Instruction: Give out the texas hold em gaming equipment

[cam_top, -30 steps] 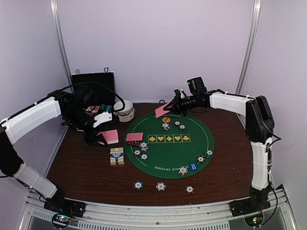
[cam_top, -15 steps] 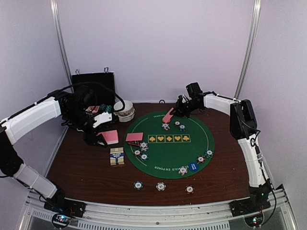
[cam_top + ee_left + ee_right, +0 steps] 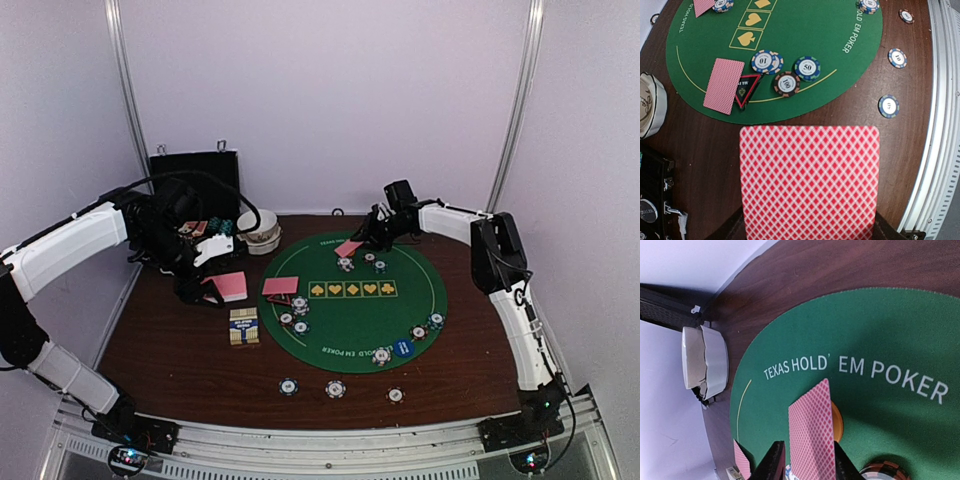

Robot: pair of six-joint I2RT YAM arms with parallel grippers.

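Nearest us, off the mat (image 3: pixel 360 315), three chips (image 3: pixel 335 388) lie in a row on the bare surface (image 3: pixel 180 360); on the mat's near rim sits the blue button (image 3: pixel 403 348), with rim chips (image 3: pixel 381 355) on either side of it; a small box (image 3: pixel 243 327) lies just off the mat's left edge; inside that edge we see a flat card (image 3: pixel 724 85) touching the triangle button (image 3: pixel 746 89), and left chips (image 3: pixel 786 83) just beside it; left of the mat, the left jaws are clamped on a held deck of cards, above the surface; near the mat's far rim, far chips (image 3: pixel 369 258) sit close together; there the right jaws stand narrowly parted with a far card (image 3: pixel 812 440) tilted between them, over the orange button (image 3: pixel 836 421); we cannot tell whether they grip it; beyond the mat's far left are the bowls (image 3: pixel 705 362) and the case (image 3: pixel 195 180).
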